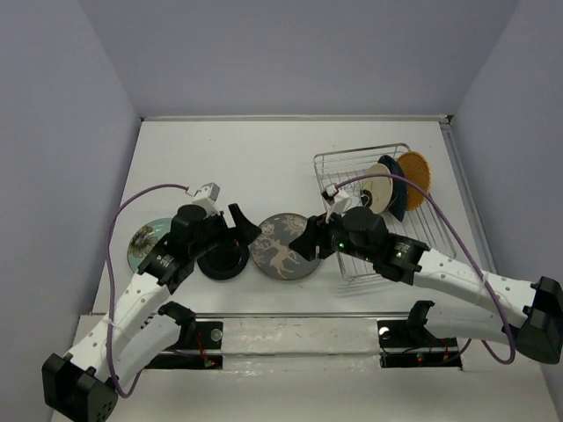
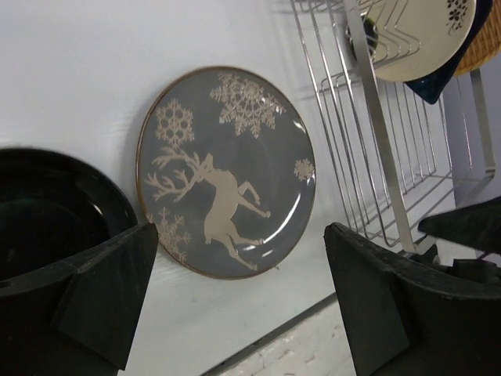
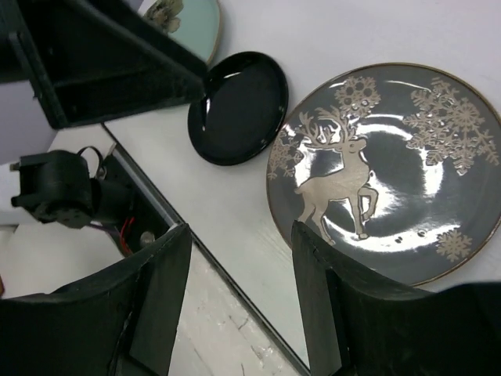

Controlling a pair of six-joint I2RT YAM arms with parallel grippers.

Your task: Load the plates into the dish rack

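1. Evidently half the job was done: the cream plate (image 1: 378,192), the dark blue plate (image 1: 398,204) and the orange plate (image 1: 415,174) stood on edge in the dish rack (image 1: 345,180), toward the counter's far right corner.
2. Three more lay flat along the near edge: the grey deer plate (image 1: 281,248) about midway, the black plate (image 1: 224,261) just to its left, and the green floral plate (image 1: 145,242) nearer the left edge.
3. The step in hand looked like fetching the grey deer plate, since both arms faced it. The right gripper (image 3: 241,235) hung just beside its right rim, fingers spread and nothing between them. The left gripper (image 2: 243,258) hung by the black plate, likewise spread and empty.
4. The next move would likely call for working a finger under the flat rim, perhaps with the other arm steadying, then tipping the plate upright for a free slot.
5. Only the top view showed the rack and all six plates together. The wrist views gave the deer pattern sharply and showed the spread of each gripper's fingers, which the top view left unclear.
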